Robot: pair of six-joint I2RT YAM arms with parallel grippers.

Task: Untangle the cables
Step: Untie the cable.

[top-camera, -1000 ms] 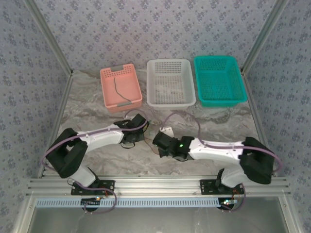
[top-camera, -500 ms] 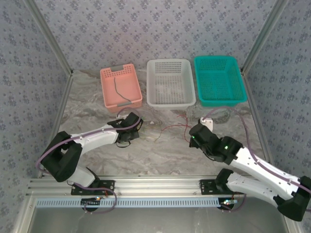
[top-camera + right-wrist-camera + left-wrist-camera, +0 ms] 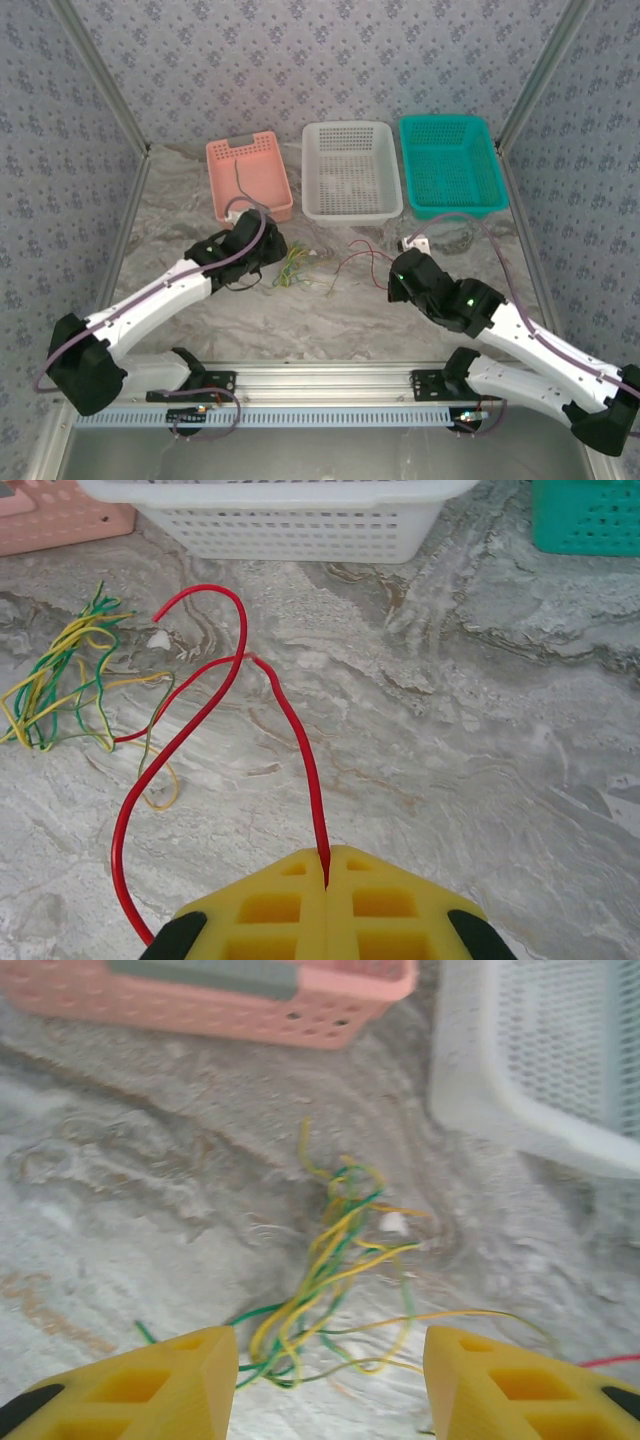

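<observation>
We see the yellow-green tangle (image 3: pixel 330 1280) lying on the table (image 3: pixel 120 1190), just ahead of our left gripper (image 3: pixel 325 1372), whose jaws stand apart on nothing. Beside it a red cable (image 3: pixel 240 660) loops into our right gripper (image 3: pixel 327 865), clamped on it. A dark cable (image 3: pixel 238 180) lies in the pink basket (image 3: pixel 255 212).

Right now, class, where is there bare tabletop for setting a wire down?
Free: the marble tabletop midway along the near metal rail, and left of the pink plastic basket. Crowded: before the white mesh basket, where the yellow-green wire tangle and red wire lie.
</observation>
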